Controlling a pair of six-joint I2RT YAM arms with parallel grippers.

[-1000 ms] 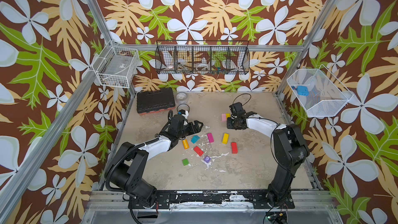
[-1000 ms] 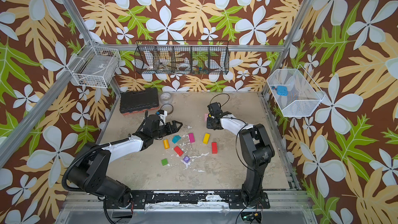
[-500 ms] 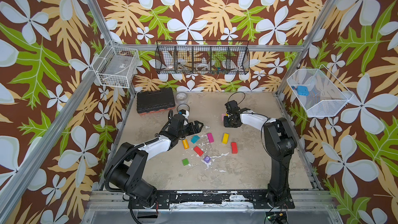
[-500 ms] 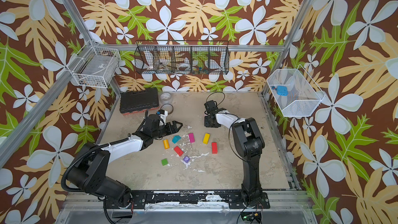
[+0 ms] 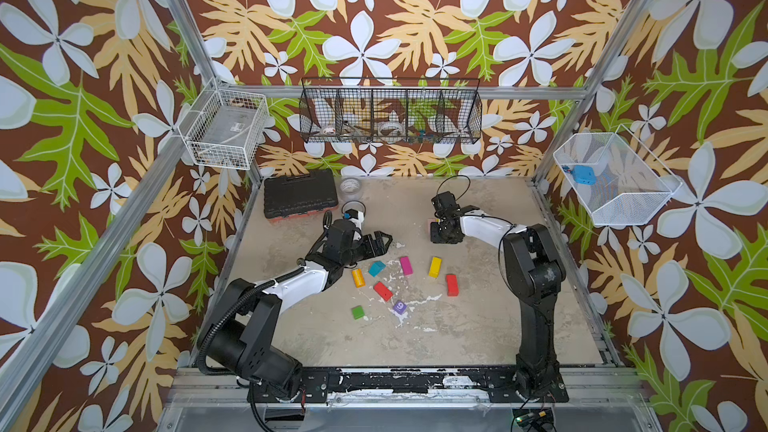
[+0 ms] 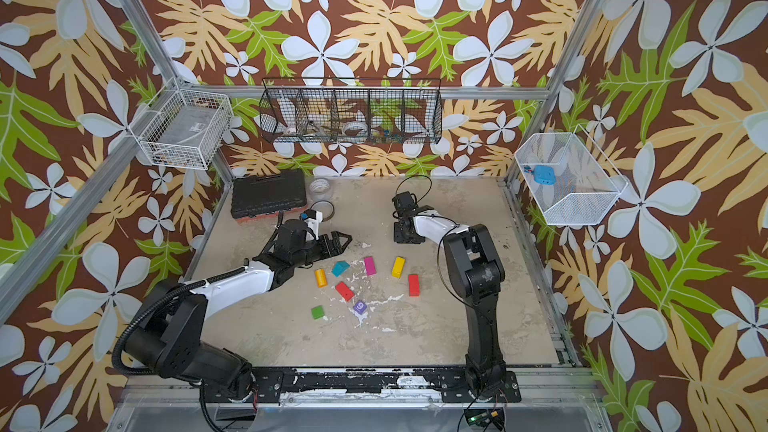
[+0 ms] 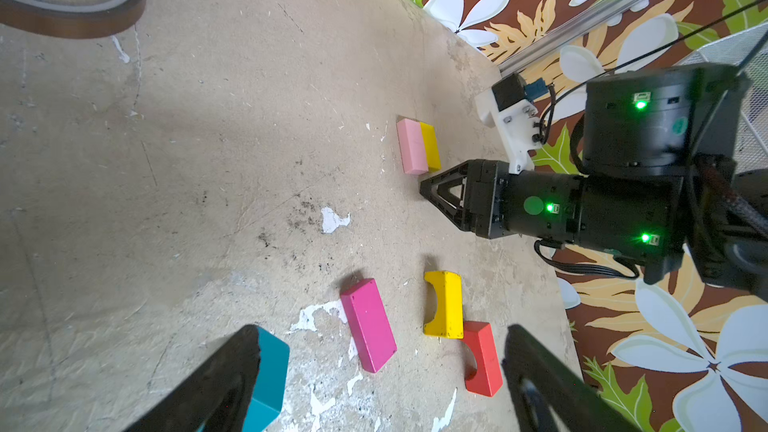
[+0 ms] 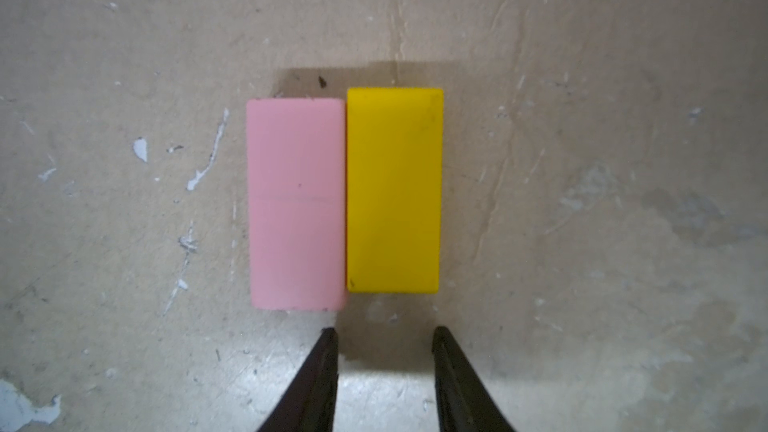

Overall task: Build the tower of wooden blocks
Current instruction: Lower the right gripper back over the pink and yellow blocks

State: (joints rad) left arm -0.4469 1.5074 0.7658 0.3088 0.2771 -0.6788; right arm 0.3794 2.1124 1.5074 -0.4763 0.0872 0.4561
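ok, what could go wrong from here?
1. The pink brick and yellow brick lie touching, so the right gripper has no gap for a finger between them and may shove the pink one.
2. The open left gripper sits beside the teal block and could nudge it.

There is one yellow brick (image 8: 394, 191) and one yellow arch (image 5: 434, 267), so two yellow blocks. There is one red arch (image 5: 452, 285) and one red block (image 5: 382, 290), so two red ones. There is one pink brick (image 8: 297, 205), one magenta brick (image 5: 406, 265), one orange block (image 5: 358, 278), one teal block (image 5: 377, 268), one green block (image 5: 358, 312) and one purple cube (image 5: 399, 307) with a 9. That makes ten blocks. There are two robot arms: the left arm (image 5: 291, 284) and the right arm (image 5: 536, 268). There are three wire baskets: a boxy white basket (image 5: 226, 130), a black basket (image 5: 465, 118) and a slanted white basket (image 5: 631, 197). There is one black toolbox (image 5: 299, 193), one clear jar (image 5: 350, 187) and one brown ring (image 7: 83, 22).
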